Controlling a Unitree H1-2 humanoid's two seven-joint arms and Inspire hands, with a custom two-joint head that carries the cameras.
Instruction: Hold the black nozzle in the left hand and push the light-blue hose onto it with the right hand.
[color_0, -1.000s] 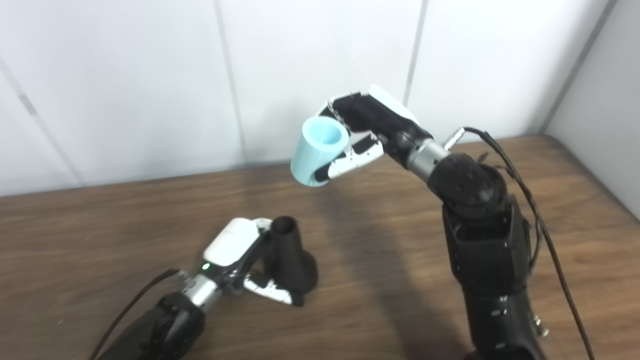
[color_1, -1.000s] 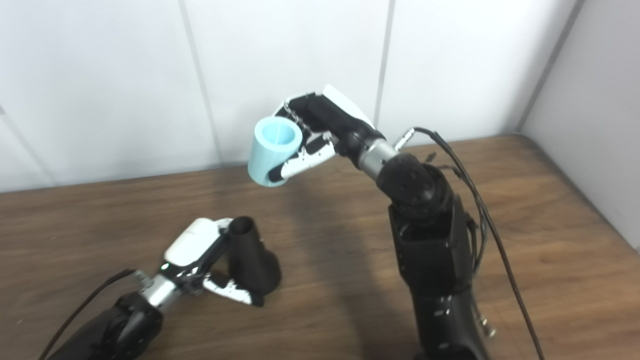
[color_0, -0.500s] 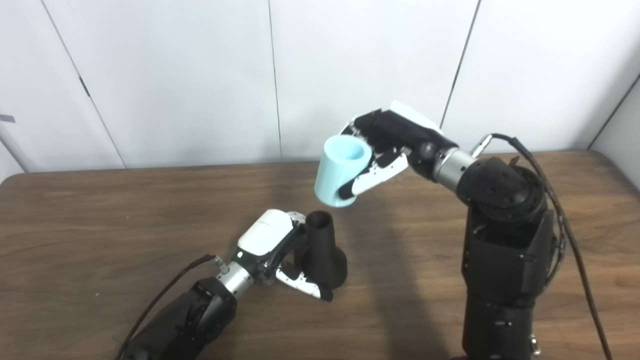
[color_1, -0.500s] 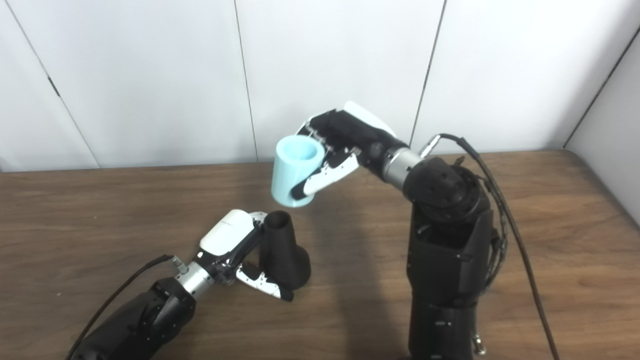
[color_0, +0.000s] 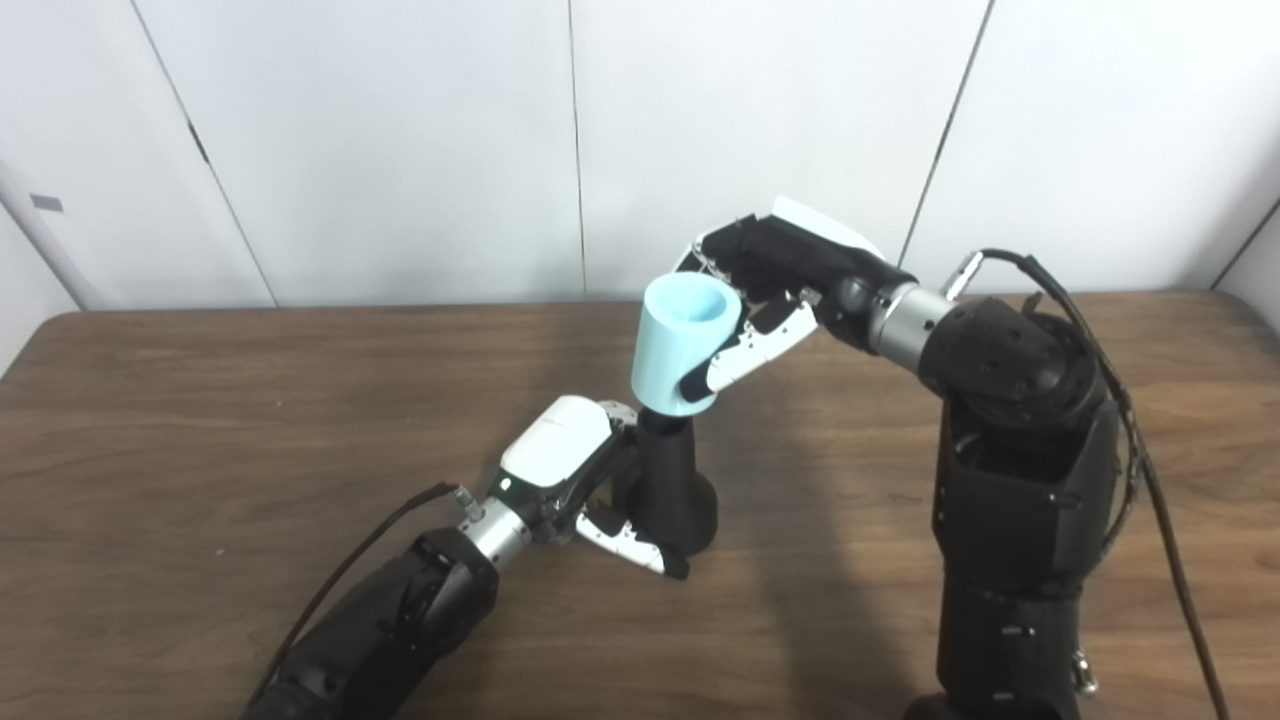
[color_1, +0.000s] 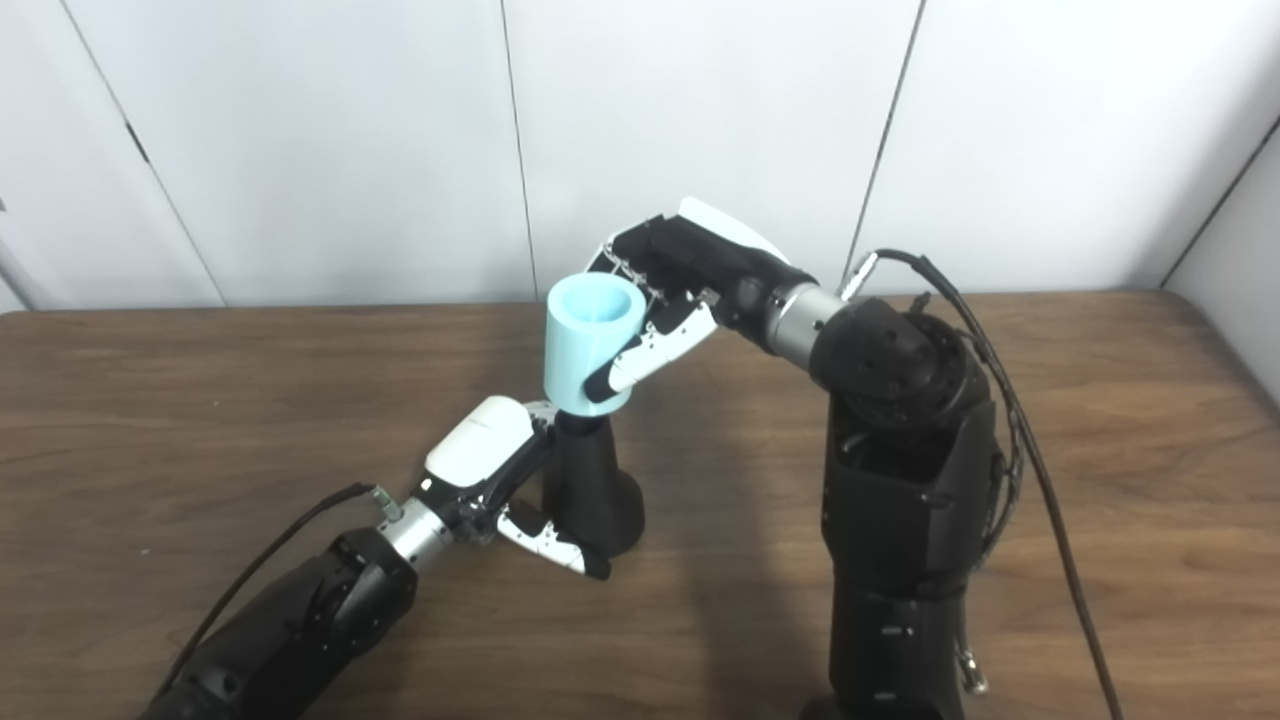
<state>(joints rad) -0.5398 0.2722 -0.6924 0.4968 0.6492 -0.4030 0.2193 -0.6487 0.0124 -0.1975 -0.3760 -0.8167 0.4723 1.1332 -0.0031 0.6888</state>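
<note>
The black nozzle (color_0: 672, 485) stands upright on the wooden table (color_0: 200, 420), wide base down, narrow neck up. My left hand (color_0: 575, 470) is shut on it from the left side, thumb curled around the base. The light-blue hose (color_0: 680, 345), a short open cylinder, sits over the top of the nozzle's neck and hides its tip. My right hand (color_0: 775, 285) is shut on the hose from the right, fingers behind it and thumb across its front. In the right eye view the hose (color_1: 590, 345) covers the nozzle (color_1: 590, 490) the same way.
White wall panels (color_0: 400, 140) rise behind the table's far edge. My right forearm (color_0: 1010, 500) stands tall on the right side, with a black cable (color_0: 1130, 430) hanging along it. A cable trails from my left wrist (color_0: 380, 525).
The camera has shifted a little. My right hand has lowered the hose from above and to the right, down onto the nozzle's neck. The left hand keeps its hold on the nozzle.
</note>
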